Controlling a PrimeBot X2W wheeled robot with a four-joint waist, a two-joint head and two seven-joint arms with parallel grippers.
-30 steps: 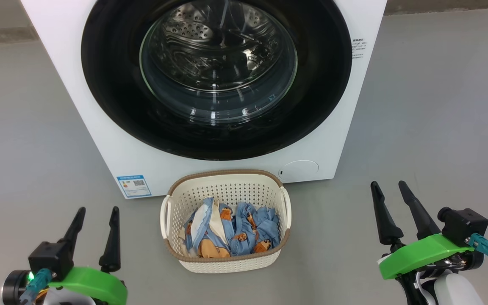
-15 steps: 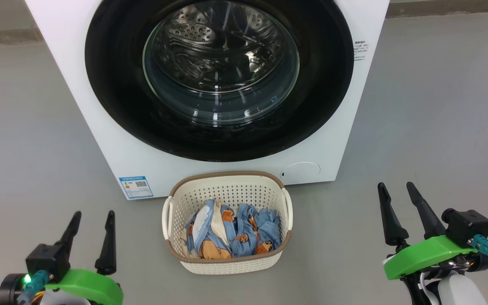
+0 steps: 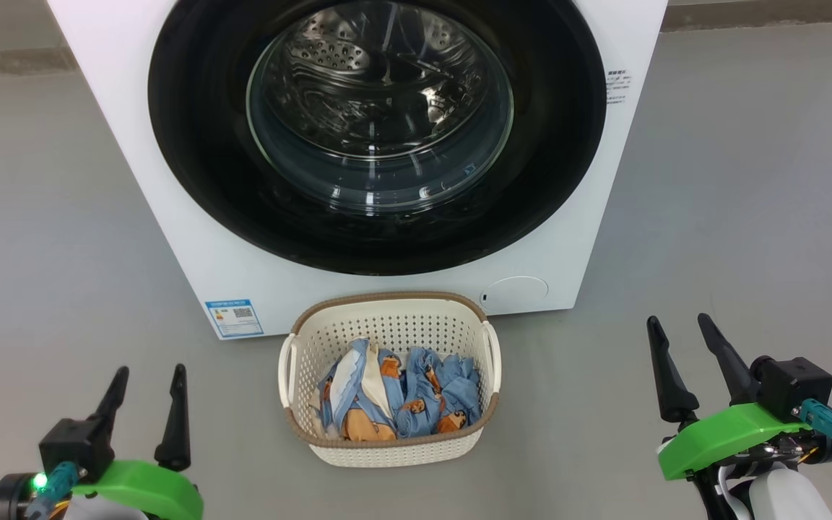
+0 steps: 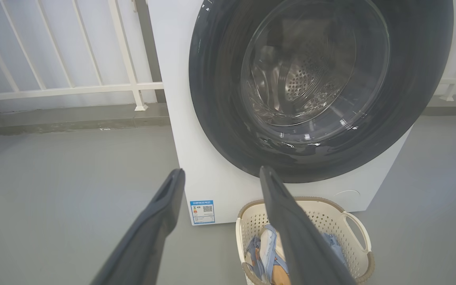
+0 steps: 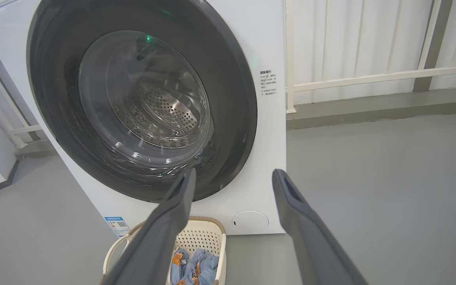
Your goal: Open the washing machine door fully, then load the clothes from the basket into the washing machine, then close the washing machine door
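Black-rimmed round glass washing machine door (image 3: 377,137) stays shut; left end effector (image 3: 150,370) and right end effector (image 3: 677,319) gape empty; wrist views add white railing (image 4: 73,90).

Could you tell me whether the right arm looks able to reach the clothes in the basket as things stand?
Probably yes. The right claw is open and empty, with bare floor between it and the basket; the clothes lie uncovered in its open top. The washing machine door is shut, though.

Floor (image 3: 748,217): smooth grey, evenly lit.
Railing (image 4: 73,89): white bars beyond the left claw (image 4: 221,171), leftward; also beyond the right claw (image 5: 234,172), rightward.
Kerb (image 4: 73,118): grey, under the railing.
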